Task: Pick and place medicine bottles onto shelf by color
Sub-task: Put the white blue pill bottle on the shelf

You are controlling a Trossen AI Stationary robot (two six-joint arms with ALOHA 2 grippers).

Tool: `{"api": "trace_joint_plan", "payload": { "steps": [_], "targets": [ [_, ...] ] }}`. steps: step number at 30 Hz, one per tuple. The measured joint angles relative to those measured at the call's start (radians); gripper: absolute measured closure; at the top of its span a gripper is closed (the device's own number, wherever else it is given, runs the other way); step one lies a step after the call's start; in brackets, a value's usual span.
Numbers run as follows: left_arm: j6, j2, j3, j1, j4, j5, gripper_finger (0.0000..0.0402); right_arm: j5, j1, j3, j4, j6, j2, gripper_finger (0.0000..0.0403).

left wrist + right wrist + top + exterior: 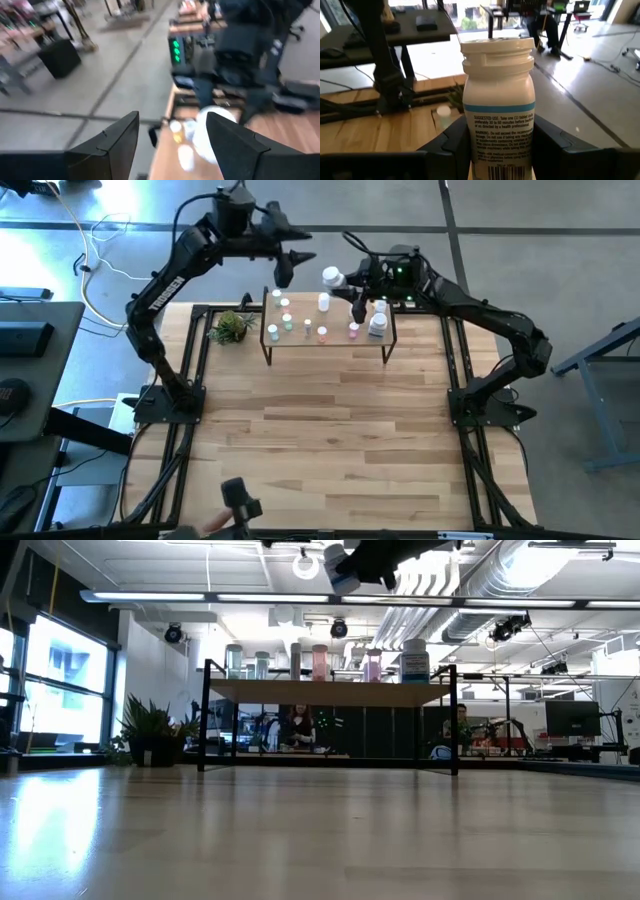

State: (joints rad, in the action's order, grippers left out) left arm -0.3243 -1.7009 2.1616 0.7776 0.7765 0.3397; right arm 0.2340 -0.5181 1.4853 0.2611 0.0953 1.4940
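Bottle [498, 107]: white, blue band, printed label, upright.

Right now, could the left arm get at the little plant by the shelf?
Probably yes. The left gripper hovers with open, empty fingers above the shelf's far left corner, and the plant stands nearby with nothing between.

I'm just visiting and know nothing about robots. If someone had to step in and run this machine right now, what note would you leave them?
Right gripper: shut on a large white bottle with a blue-banded label, held in the air above the shelf's back edge.
Left gripper: open, empty, raised behind the shelf's left end.
On the shelf: a row of small bottles, greenish ones toward the left, pink ones toward the right, and a large white bottle at the right end.
Left to do: set the held bottle down with the white ones.
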Motion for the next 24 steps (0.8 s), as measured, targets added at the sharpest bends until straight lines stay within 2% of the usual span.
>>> {"api": "trace_joint_plan", "payload": {
  "steps": [7,20,24],
  "targets": [
    [-0.001,-0.048,-0.001,-0.008,0.171,-0.003,0.0181,0.000,-0.008,0.000,0.049,0.011,0.000,0.0265],
    [-0.006,-0.122,-0.001,-0.039,0.208,-0.043,0.0150,0.002,-0.015,0.000,0.061,0.007,0.072,0.0265],
    [-0.074,-0.122,0.000,-0.061,0.220,-0.044,0.0147,0.004,-0.015,-0.001,0.065,0.007,0.072,0.0265]
  ]
}}
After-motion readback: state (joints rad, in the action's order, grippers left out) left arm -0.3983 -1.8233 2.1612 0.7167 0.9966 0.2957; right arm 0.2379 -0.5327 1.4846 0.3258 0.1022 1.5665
